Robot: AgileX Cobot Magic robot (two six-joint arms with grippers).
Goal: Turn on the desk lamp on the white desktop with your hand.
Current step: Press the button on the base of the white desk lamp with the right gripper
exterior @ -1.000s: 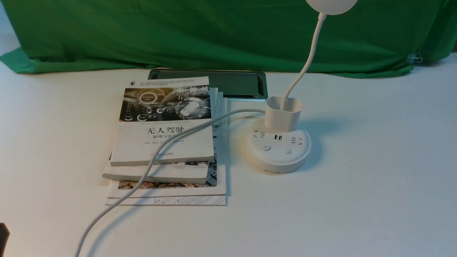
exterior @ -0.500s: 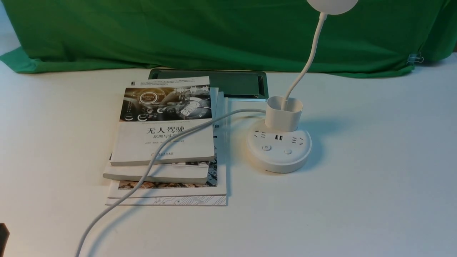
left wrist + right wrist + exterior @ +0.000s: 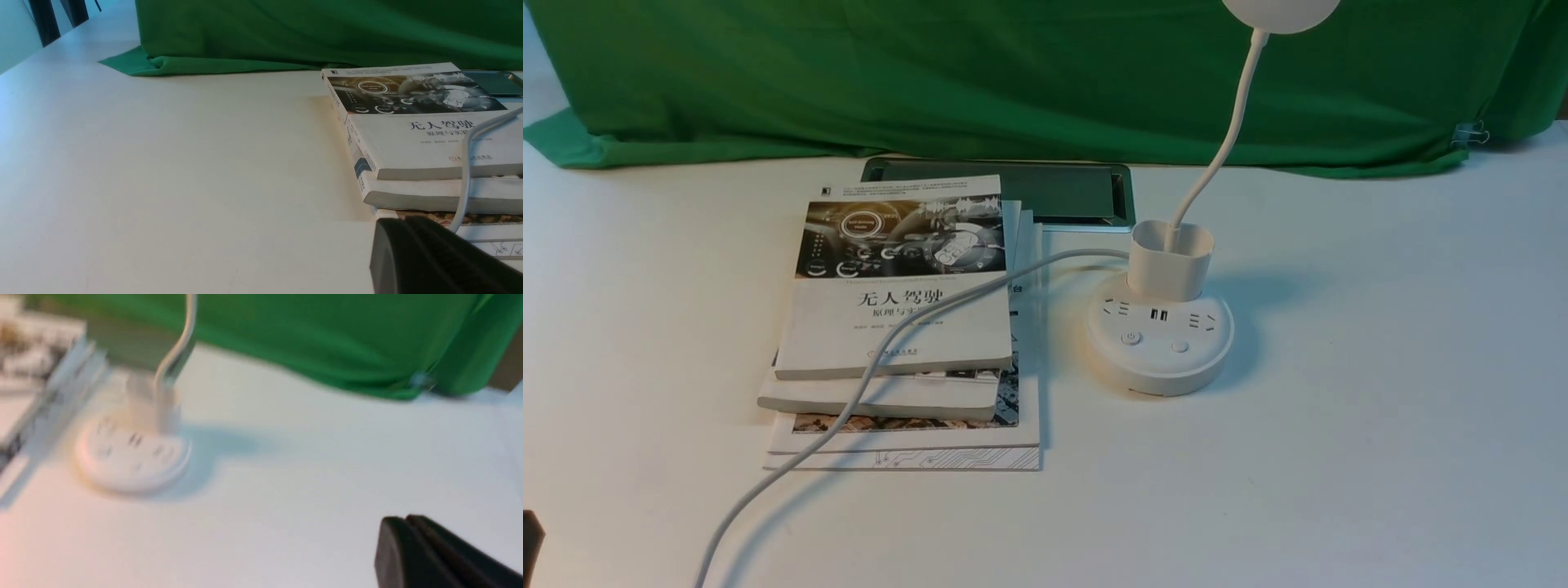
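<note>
The white desk lamp stands on the white desktop (image 3: 1339,408), right of the books. Its round puck base (image 3: 1160,359) carries sockets, USB ports and two buttons (image 3: 1130,337); behind them are the cup holder (image 3: 1170,260), the thin neck (image 3: 1225,131) and the round head (image 3: 1281,10) at the top edge, unlit. My right gripper (image 3: 404,519) is shut and empty, hovering over bare desktop well away from the blurred lamp base (image 3: 130,455). My left gripper (image 3: 402,221) is shut and empty, held up in front of the books. Neither gripper's jaws show in the front view.
A stack of books (image 3: 898,327) lies left of the lamp, with the lamp's white cable (image 3: 866,376) draped over it toward the front edge. A dark silver-framed panel (image 3: 1054,192) sits behind. A green cloth (image 3: 1013,73) covers the back.
</note>
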